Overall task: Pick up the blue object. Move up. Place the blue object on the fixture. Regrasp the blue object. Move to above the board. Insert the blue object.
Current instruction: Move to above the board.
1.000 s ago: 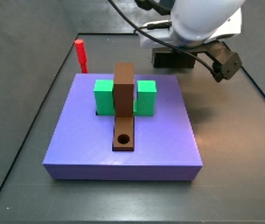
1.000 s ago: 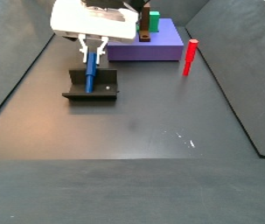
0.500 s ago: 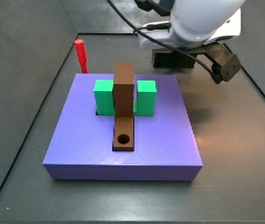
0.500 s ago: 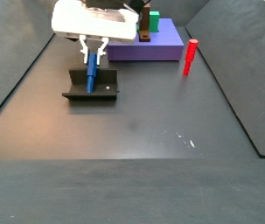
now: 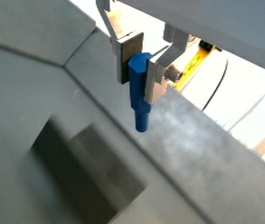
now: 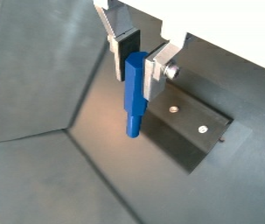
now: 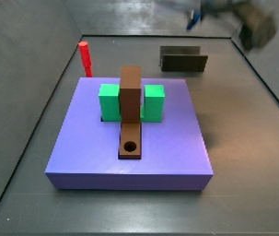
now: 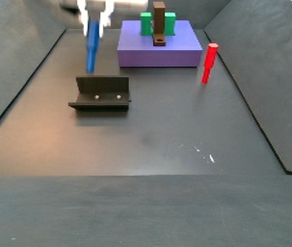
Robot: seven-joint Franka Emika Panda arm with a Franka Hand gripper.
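The blue object (image 8: pixel 92 46) is held upright in the air above the fixture (image 8: pixel 100 95), clear of it; in both wrist views the gripper (image 5: pixel 144 54) is seen clamped on the peg's upper end, the silver fingers (image 6: pixel 160 63) pressed against its sides and the rest of the peg (image 6: pixel 135 94) hanging free below. In a side view the gripper (image 8: pixel 94 10) is cut off by the upper edge of the picture, so only the finger ends are seen. In a side view the gripper (image 7: pixel 223 13) is only a dark blur at the upper edge, and the peg shows there only as a blue streak.

The fixture (image 7: pixel 183 60) stands empty on the dark floor, behind the board (image 7: pixel 132 138) and apart from it. On the board a green block (image 7: pixel 132 101) is crossed by a long brown strip (image 7: pixel 131 111) with a round hole near its near end. A red peg (image 7: pixel 87 58) stands upright on the floor just beside the board's far corner; it is also seen in a side view (image 8: pixel 210 63), well apart from the fixture. Nothing lies between the fixture and the board.
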